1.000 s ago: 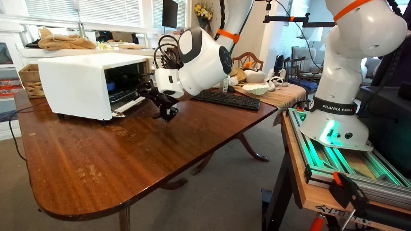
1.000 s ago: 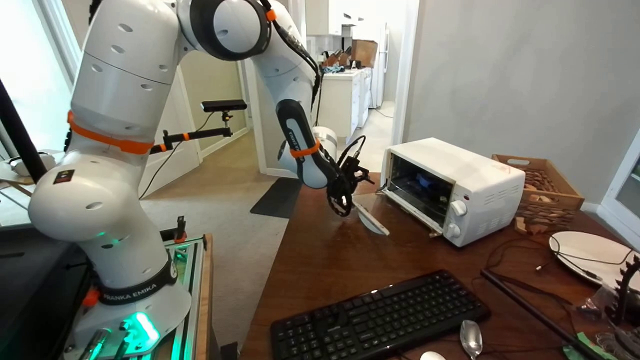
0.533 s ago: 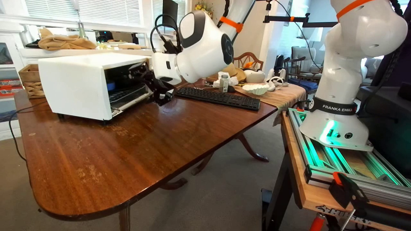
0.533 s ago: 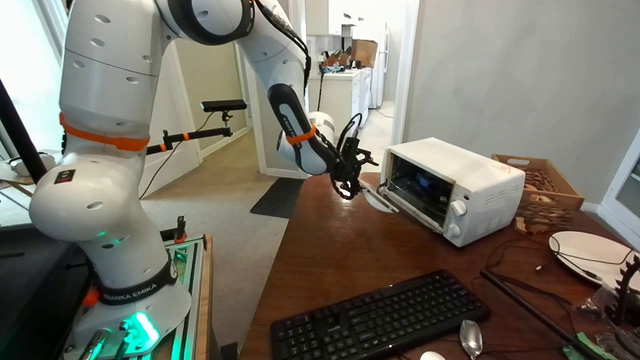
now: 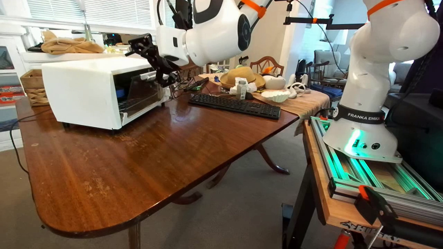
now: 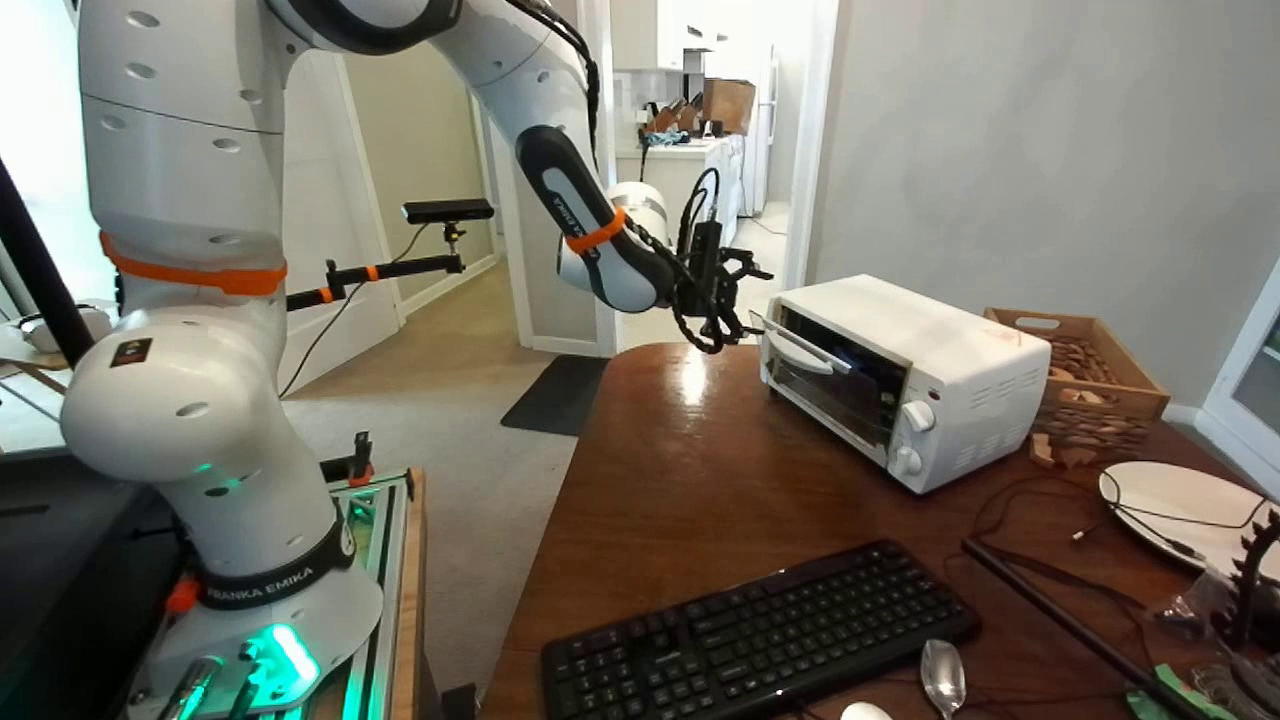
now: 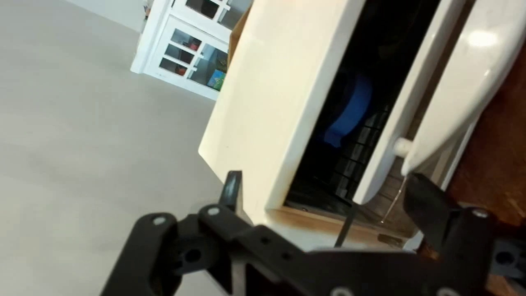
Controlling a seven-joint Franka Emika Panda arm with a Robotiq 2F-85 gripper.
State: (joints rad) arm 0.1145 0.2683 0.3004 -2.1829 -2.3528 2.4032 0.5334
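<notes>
A white toaster oven (image 5: 79, 93) stands on the brown wooden table; it also shows in an exterior view (image 6: 930, 350). Its glass door is tilted up and partly open, with a white handle (image 6: 800, 352) along its top edge. A blue curved thing (image 7: 351, 107) lies on the rack inside. My gripper (image 5: 147, 67) is open and empty at one end of the door. In the wrist view, the jaws (image 7: 328, 191) straddle the oven's front corner. One finger overlaps the oven top and the other is at the handle's end (image 7: 464, 82); whether it touches, I cannot tell.
A black keyboard (image 6: 760, 635) and a spoon (image 6: 942, 675) lie on the table (image 5: 145, 166). A wooden basket (image 6: 1100, 390), a white plate (image 6: 1190, 510) and loose cables are beside the oven. A clear jar (image 5: 241, 90) and straw hat (image 5: 242, 76) are behind the keyboard.
My gripper has moved up beside the oven. The oven door has swung up from lying low and open to a steep, partly closed tilt. The gripper stays at the door's end.
</notes>
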